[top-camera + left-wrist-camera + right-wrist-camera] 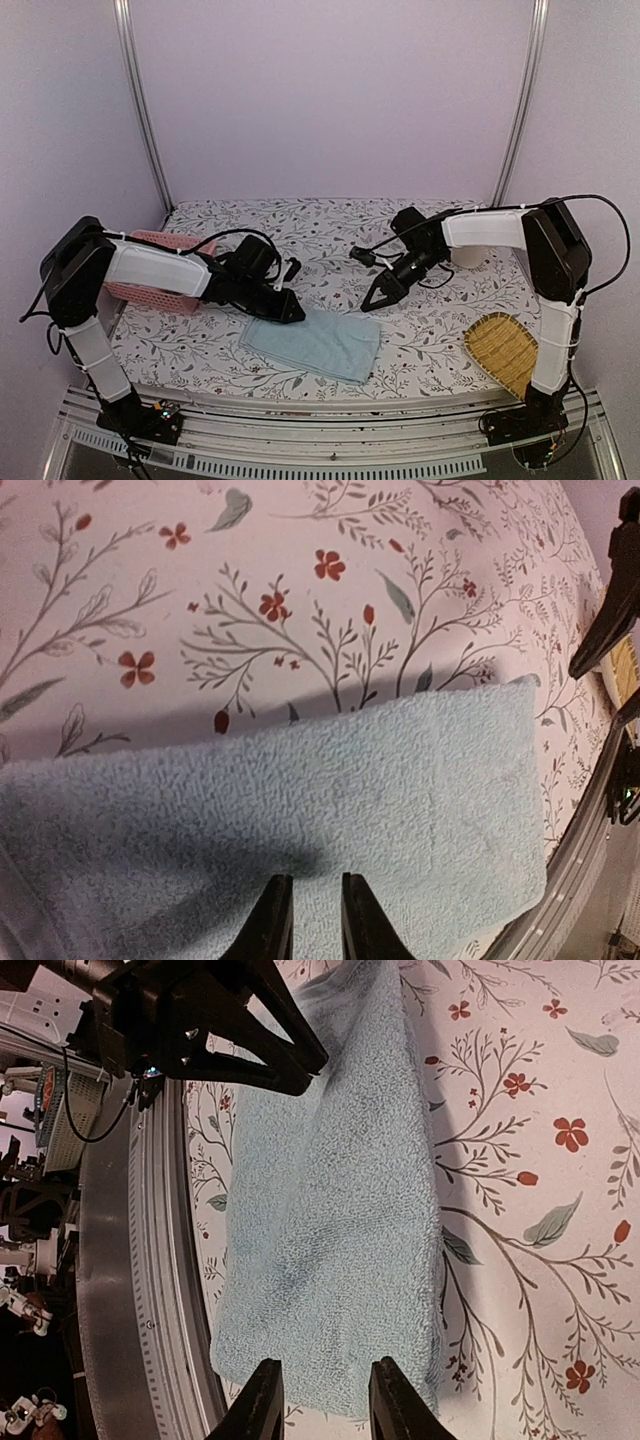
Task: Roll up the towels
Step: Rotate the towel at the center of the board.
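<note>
One light blue towel (318, 345) lies folded flat on the flowered tablecloth near the front edge; it fills the lower half of the left wrist view (300, 790) and runs lengthwise through the right wrist view (340, 1210). My left gripper (291, 309) hovers at the towel's far edge, its jaws (313, 878) a narrow gap apart with only terry cloth showing between them. Over the towel's far right corner, my right gripper (377, 299) is open, its fingers (326, 1363) spread wider above the towel's end and holding nothing.
A pink lattice basket (150, 285) stands at the left behind the left arm. A woven bamboo tray (503, 352) lies at the front right. A pale cup (470, 257) shows partly behind the right arm. The metal rail (330, 415) borders the table's near edge.
</note>
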Available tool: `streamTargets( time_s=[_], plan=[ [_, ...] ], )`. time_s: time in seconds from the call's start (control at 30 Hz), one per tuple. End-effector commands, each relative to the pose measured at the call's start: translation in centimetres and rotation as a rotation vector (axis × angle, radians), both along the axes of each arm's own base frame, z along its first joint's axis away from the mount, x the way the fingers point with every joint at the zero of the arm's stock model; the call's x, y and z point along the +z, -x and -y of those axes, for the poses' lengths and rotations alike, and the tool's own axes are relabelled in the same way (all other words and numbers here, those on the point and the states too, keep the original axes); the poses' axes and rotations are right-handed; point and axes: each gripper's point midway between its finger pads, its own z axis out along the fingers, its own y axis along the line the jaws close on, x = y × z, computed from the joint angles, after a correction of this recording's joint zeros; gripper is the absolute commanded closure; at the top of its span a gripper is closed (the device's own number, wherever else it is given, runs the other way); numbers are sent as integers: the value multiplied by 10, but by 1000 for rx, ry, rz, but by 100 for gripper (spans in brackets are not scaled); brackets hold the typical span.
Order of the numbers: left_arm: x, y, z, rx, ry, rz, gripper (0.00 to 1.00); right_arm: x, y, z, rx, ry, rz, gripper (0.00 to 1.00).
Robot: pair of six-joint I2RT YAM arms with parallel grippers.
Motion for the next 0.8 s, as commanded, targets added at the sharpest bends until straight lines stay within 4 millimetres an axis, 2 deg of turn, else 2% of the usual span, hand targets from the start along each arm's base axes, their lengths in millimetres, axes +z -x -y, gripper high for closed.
streamTargets(
  time_s=[0.0, 0.2, 0.3, 0.4, 0.47, 0.5, 0.53, 0.6, 0.67, 0.77],
  plan=[
    [-17, 5, -22, 70, -42, -27, 81, -24, 11, -14, 43, -11, -58, 69],
    [-44, -4, -54, 149, -188, -70, 81, -69, 21, -9, 30, 140, -38, 72],
    [-45, -17, -59, 141, -250, -46, 81, -80, 25, 1, 18, 191, -31, 75],
    [-48, -39, -59, 130, -281, -19, 81, -82, 35, 8, 23, 208, -50, 80],
    [-49, -57, -52, 112, -280, -2, 81, -76, 45, 10, 37, 193, -83, 80],
    [-48, -66, -44, 89, -265, 11, 81, -70, 51, 9, 54, 169, -103, 80],
    [-55, -73, -34, 57, -256, 14, 81, -64, 60, 9, 75, 150, -126, 80],
    [-51, -88, -11, 6, -209, 31, 81, -53, 77, 7, 130, 91, -165, 78],
    [-35, -104, 14, -47, -148, 61, 80, -43, 81, 6, 154, 48, -168, 73],
    [-7, -110, 31, -80, -102, 118, 79, -28, 66, 8, 125, 33, -101, 68]
  ],
)
